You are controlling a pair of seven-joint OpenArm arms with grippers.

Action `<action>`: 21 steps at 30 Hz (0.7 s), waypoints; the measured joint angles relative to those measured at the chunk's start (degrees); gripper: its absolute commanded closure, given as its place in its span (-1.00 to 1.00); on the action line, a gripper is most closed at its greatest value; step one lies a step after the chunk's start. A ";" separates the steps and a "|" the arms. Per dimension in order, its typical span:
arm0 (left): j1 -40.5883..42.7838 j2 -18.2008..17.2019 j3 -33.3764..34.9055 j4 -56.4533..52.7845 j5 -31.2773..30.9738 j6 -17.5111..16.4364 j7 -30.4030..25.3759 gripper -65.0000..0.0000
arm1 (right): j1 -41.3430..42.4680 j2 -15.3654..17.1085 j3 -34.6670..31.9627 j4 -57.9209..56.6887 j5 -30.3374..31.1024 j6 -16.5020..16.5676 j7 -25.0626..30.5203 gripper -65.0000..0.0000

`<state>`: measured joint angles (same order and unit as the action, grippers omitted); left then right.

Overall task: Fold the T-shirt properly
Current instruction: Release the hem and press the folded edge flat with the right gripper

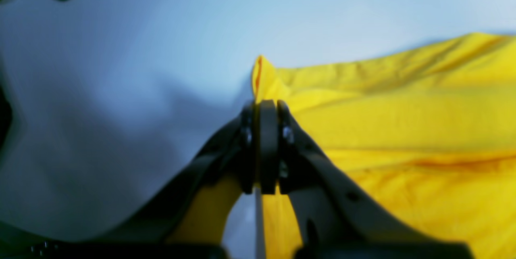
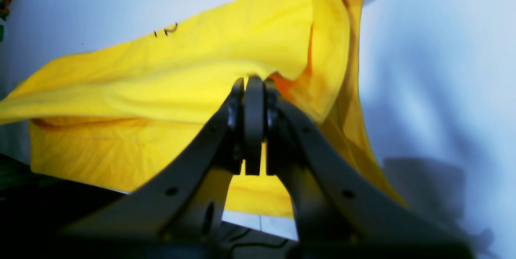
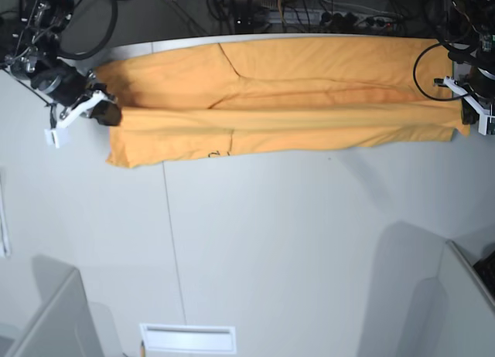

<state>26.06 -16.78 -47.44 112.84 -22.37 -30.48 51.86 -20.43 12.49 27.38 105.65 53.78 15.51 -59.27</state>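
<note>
Our left gripper [image 1: 267, 101] and right gripper [image 2: 254, 78] are each pinched tight on one end of the soft orange-yellow cotton T-shirt [image 3: 309, 86]. It lies stretched along the far edge of the white table [image 3: 294, 241]. We should move both ends together, keeping the cloth tight and flat.

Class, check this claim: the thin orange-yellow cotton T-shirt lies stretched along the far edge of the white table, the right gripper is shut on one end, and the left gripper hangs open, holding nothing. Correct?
Not quite. The left gripper is shut on the thin orange-yellow cotton T-shirt too, as the left wrist view shows. The rest holds: right gripper, white table.
</note>
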 measured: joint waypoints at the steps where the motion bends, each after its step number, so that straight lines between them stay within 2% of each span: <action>1: 0.63 0.39 0.02 0.00 0.00 0.02 0.00 1.00 | -0.46 -0.42 0.02 0.00 -0.17 -0.04 0.22 1.00; 9: 2.25 3.69 0.28 -0.04 0.83 -0.02 0.33 1.00 | -2.32 -1.18 0.11 -2.73 -0.24 -0.04 0.61 1.00; 17: 3.06 3.43 0.00 -0.09 0.83 0.00 0.22 1.00 | -2.54 -1.11 0.17 -2.82 -0.20 -0.04 0.50 1.00; 18: 3.21 3.45 -0.04 -0.09 0.83 -0.02 0.22 1.00 | -2.84 -1.11 0.17 -2.80 -0.17 -0.04 0.76 0.94; 19: 3.37 3.41 -0.04 -0.09 0.85 -0.02 0.28 1.00 | -3.30 -1.14 0.17 -2.82 -0.17 -0.04 0.72 0.65; 21: 3.32 3.39 -0.11 -0.09 0.83 0.00 0.24 0.96 | -3.93 -1.14 0.28 -2.82 -0.37 0.02 0.33 0.21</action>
<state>29.39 -13.39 -47.55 112.75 -21.54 -30.48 52.10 -24.36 11.35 27.66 102.83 53.41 15.53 -58.94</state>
